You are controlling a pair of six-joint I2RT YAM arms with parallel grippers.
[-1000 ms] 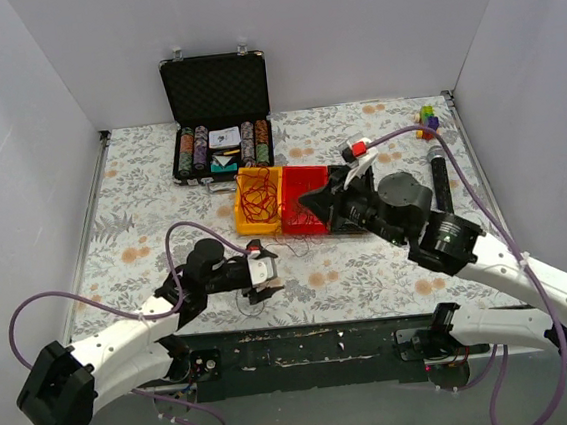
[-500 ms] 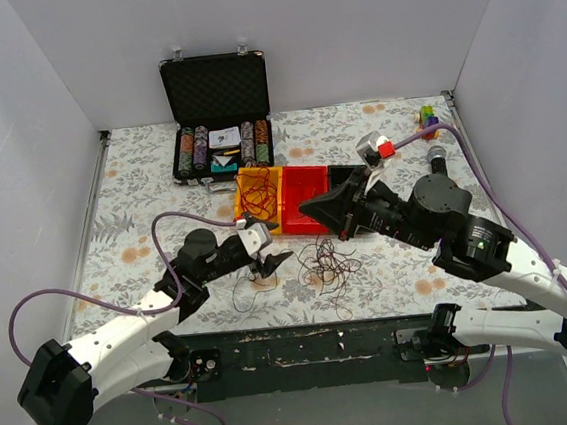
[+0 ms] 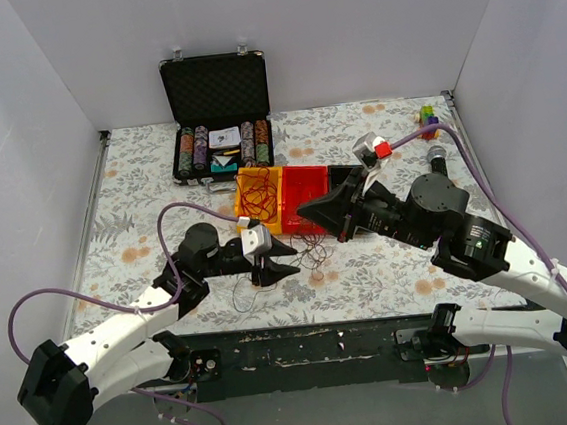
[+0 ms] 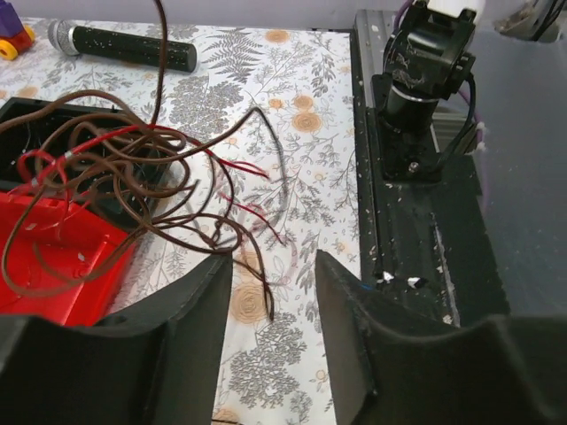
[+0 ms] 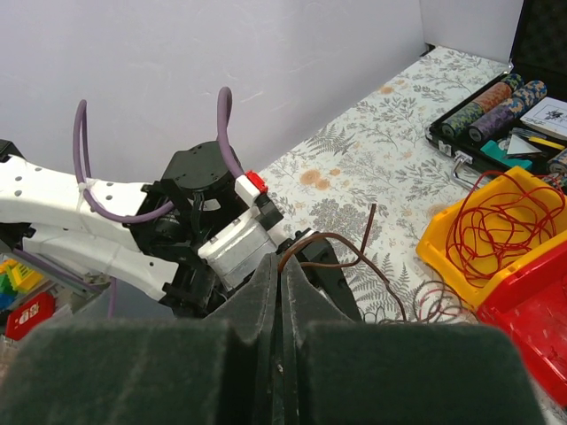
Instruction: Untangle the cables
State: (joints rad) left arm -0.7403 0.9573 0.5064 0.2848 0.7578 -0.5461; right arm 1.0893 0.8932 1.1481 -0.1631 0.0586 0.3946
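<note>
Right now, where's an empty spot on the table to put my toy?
The table is bare along the left wall, beside the black case and yellow bin, and at the back between the case and the colourful toy. The middle is crowded: the red bin, the cables, the left hand and the right hand.
</note>
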